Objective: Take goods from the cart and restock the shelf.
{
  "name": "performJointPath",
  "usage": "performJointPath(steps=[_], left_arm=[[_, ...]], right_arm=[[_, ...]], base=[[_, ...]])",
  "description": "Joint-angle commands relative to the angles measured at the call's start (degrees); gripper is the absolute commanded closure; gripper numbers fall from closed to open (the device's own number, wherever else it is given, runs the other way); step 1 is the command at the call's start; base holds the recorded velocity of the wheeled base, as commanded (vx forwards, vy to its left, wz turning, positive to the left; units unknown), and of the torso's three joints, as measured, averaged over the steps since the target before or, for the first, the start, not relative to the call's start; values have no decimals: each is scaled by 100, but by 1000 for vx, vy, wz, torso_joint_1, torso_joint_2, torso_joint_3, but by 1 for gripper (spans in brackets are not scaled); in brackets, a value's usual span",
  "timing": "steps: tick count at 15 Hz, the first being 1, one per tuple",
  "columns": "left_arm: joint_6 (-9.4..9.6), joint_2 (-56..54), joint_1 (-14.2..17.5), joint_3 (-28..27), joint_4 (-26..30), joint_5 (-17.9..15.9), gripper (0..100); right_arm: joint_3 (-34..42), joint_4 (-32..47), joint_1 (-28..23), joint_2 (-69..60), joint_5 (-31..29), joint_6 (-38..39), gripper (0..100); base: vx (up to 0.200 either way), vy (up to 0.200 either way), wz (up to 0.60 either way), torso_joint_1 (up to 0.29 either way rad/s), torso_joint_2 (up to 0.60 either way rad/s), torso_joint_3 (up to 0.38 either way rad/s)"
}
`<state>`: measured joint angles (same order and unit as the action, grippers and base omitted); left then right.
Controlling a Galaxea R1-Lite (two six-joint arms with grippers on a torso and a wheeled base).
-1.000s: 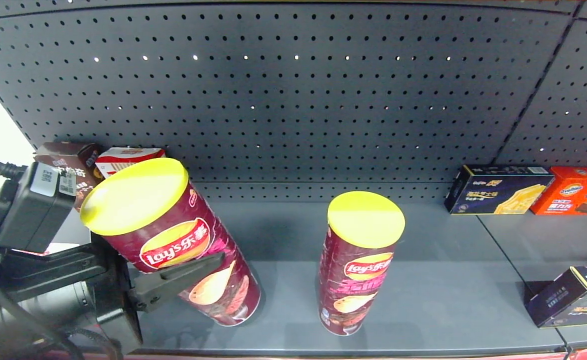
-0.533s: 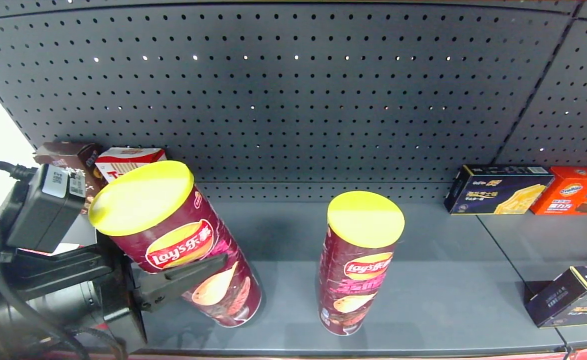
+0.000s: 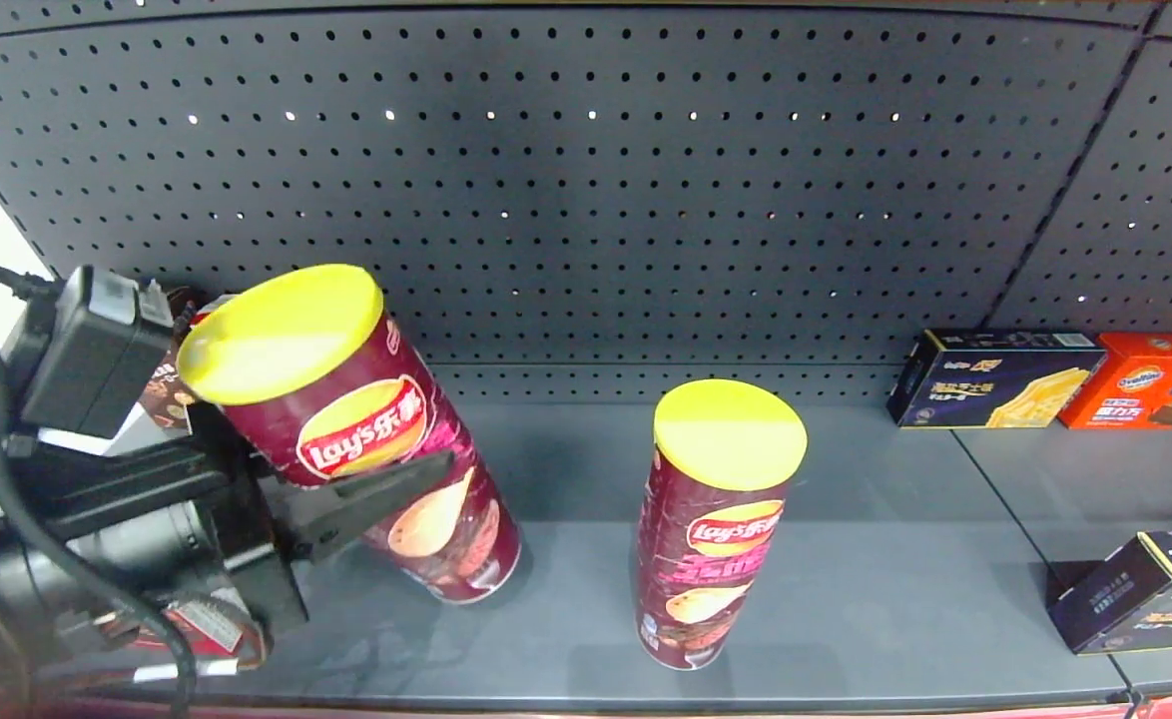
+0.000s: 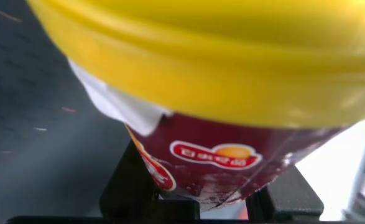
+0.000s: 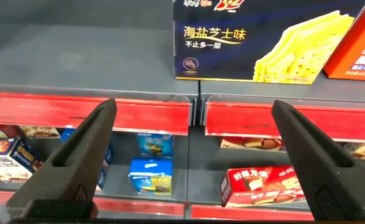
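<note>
Where its black, wedge-shaped fingers [image 3: 386,494] clamp against the sides of a tall maroon cardboard chip can [image 3: 366,439], the left gripper [image 3: 401,479] holds that can at the left end of the dark grey metal shelf [image 3: 895,599]. The can leans, its smooth round yellow plastic lid [image 3: 282,320] tipped toward the left and its base lower and to the right, close to the shelf surface; whether the base touches cannot be told. To the right, well apart, a second maroon chip can [image 3: 711,559] with the same flat yellow lid stands upright on the shelf. Behind both rises a dark perforated metal back panel [image 3: 586,200]. At the far right against that panel lie a flat navy cardboard cracker box [image 3: 995,379] and, just beside it, an orange cardboard box [image 3: 1150,384]; nearer, another dark blue box [image 3: 1140,589] sits at an angle. The right gripper [image 5: 193,106] hangs with its black tapered fingers [image 5: 70,162] spread wide apart, holding nothing, in front of a glossy red shelf edge strip [image 5: 138,115], with small snack boxes [image 5: 150,174] on the shelf below.
</note>
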<state>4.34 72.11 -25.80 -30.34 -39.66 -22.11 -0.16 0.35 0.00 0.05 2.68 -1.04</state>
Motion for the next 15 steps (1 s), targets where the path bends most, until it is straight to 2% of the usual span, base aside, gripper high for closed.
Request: performJointPath(steps=[1,2,3,5,7,9,11,14,15], left_arm=[[-100,401,31,-429,-16,199,100],[-214,471,48,-560,-16,164,100],[-241,559,180,-727,2,-47,100],[-197,884,409,-851,-7,-399,100],[-197,1086,242,-1053,2,-487,100],[-162,1438,233,-1185,-25,-830,100],[14,1719,189,-1615,178,-874,100],[339,2176,189,-2274,969,-953,100],[586,2352,206,-2441,1153,-988,100]], right_arm=[[-2,0,9,-5,4,-2,0],[-2,0,9,-5,4,-2,0],[-2,0,9,-5,4,-2,0],[-2,0,0,-5,4,-2,0],[-2,0,9,-5,4,-2,0],[-2,0,9,-5,4,-2,0],[-2,0,0,-5,4,-2,0],[-2,0,9,-5,4,-2,0],[-2,0,9,-5,4,-2,0]], base=[[0,0,0,0,0,0],[0,0,0,0,0,0],[0,0,0,0,0,0],[0,0,0,0,0,0],[0,0,0,0,0,0],[0,0,0,0,0,0],[0,0,0,0,0,0],[0,0,0,0,0,0],[0,0,0,0,0,0]])
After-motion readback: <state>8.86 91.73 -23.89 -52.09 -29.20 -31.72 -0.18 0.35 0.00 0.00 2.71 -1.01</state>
